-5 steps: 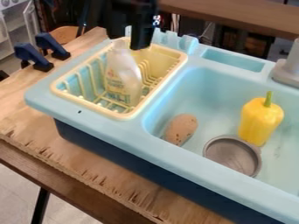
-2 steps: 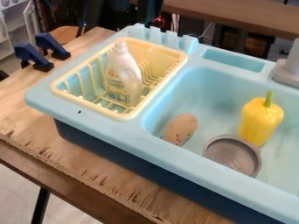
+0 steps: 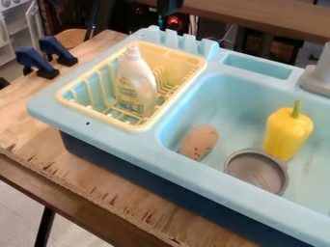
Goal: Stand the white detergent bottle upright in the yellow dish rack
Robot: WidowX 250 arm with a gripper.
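At the view's twelve o'clock edge hangs the black gripper (image 3: 170, 6), whether spread or pressed together I cannot tell, while the white bottle (image 3: 136, 83) stands at eleven o'clock inside the yellow rack (image 3: 140, 128).

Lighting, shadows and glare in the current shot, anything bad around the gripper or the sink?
Camera view: black gripper at the top edge blends into the dark background, hard to make out; pale sheen on the left inner wall of the light-blue sink; its navy side is dark; white bottle stands out clearly in the yellow rack.
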